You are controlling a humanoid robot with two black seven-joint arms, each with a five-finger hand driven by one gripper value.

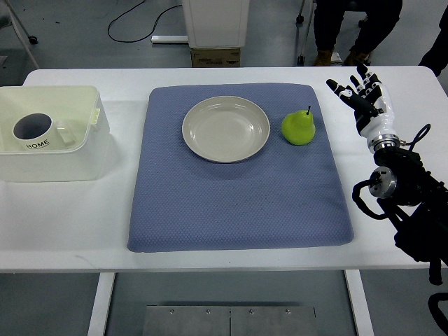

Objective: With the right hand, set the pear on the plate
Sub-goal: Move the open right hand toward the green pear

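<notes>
Pear [299,129]: green, upright on the blue mat [238,210], just right of the plate [225,129], not touching it.
Right hand [358,91]: fingers spread, holding nothing, over the white surface [70,217], right of the pear.
Bin [52,133]: far left, mug [33,130] inside.

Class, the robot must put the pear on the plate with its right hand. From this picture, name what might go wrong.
1. The pear stands upright on the soft blue mat; a nudge from the open right hand might topple or roll it.
2. The pear sits close beside the plate, so fingers closing around it may bump the rim.
3. The plate is shallow; a rounded pear released there might roll off.
</notes>
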